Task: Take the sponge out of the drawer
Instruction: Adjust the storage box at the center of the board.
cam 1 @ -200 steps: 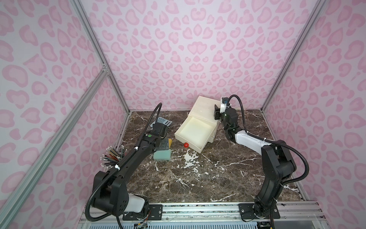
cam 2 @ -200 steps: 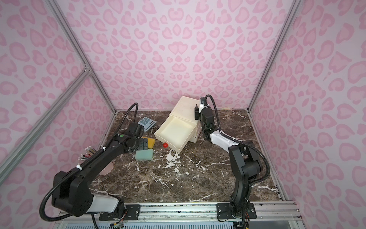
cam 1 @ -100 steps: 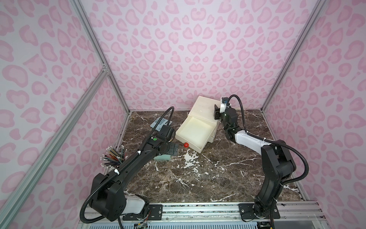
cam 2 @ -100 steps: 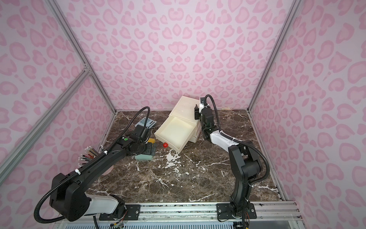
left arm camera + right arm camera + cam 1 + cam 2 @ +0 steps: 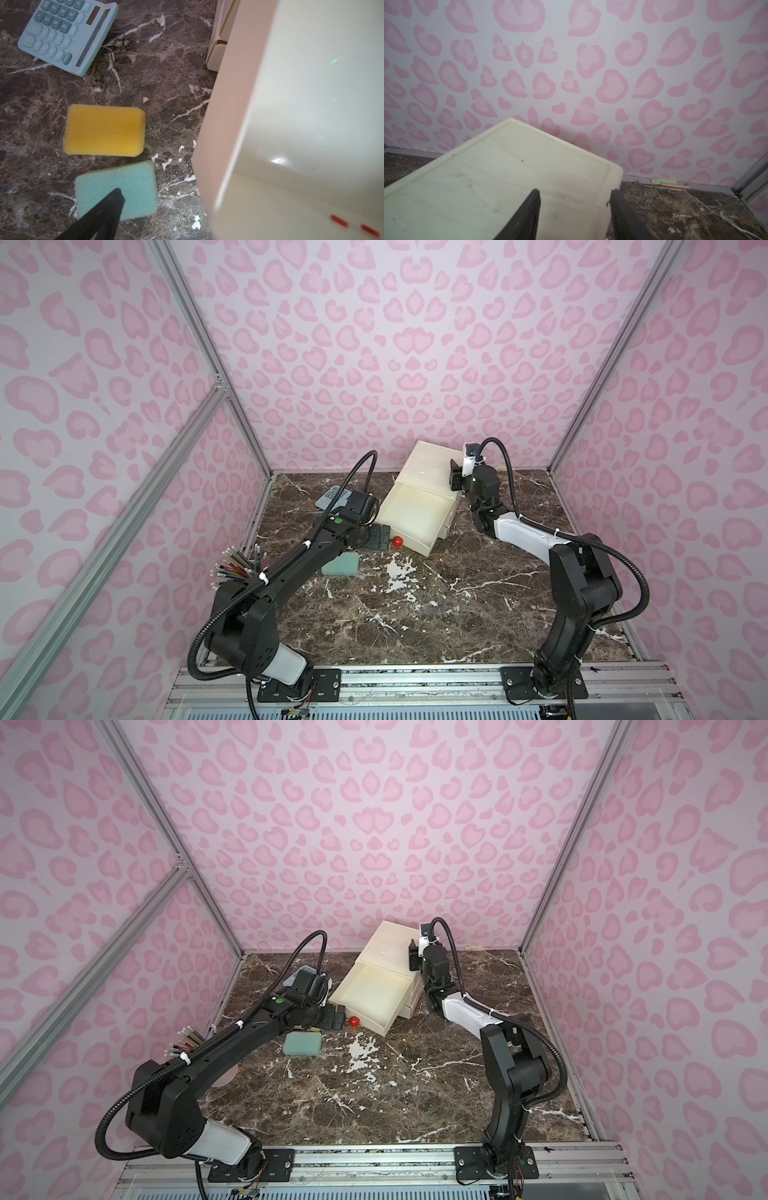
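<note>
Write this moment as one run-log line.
green sponge, yellow sponge: on table | drawer: open, empty | left jaws: open | right jaws: half open by cabinet

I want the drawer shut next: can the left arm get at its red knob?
Probably yes: the open left gripper sits beside the red knob on the drawer front, nothing between them; the green sponge lies clear, nearer the base.
</note>
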